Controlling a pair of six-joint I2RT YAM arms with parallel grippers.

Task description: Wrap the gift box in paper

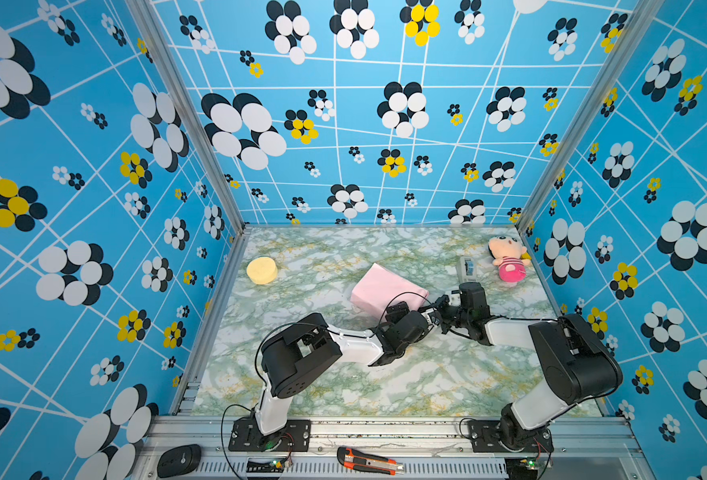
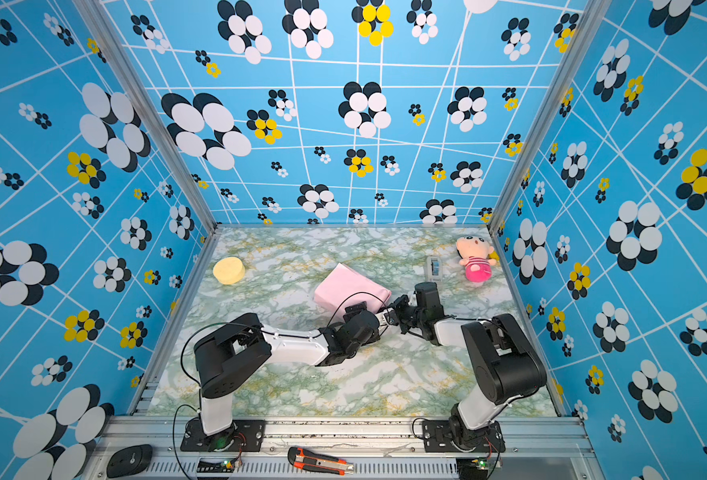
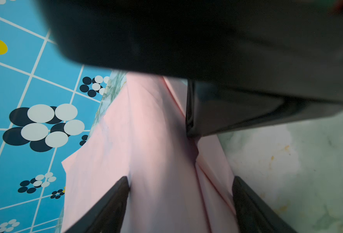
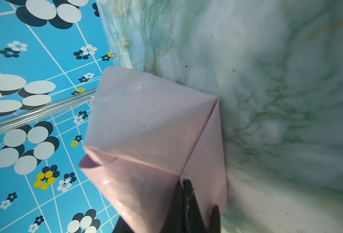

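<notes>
The paper (image 1: 385, 286) (image 2: 347, 286) shows its pale pink side and is folded around a block-shaped parcel in the middle of the table. The gift box itself is hidden under it. At the parcel's near right end, my left gripper (image 3: 180, 178) stands open, its fingers (image 3: 118, 193) on either side of the folded paper (image 3: 158, 153). My right gripper (image 4: 183, 182) is shut, its tips pressed on a corner of the paper (image 4: 146, 121) where the folds meet. A thin white sliver shows between the tips. In both top views the two wrists meet at that end, and the jaws are hidden there.
A yellow round sponge (image 1: 262, 270) lies at the far left. A grey tape dispenser (image 1: 466, 268) and a plush doll (image 1: 508, 257) sit at the far right. An orange utility knife (image 1: 368, 460) and a black puck (image 1: 178, 460) rest on the front rail.
</notes>
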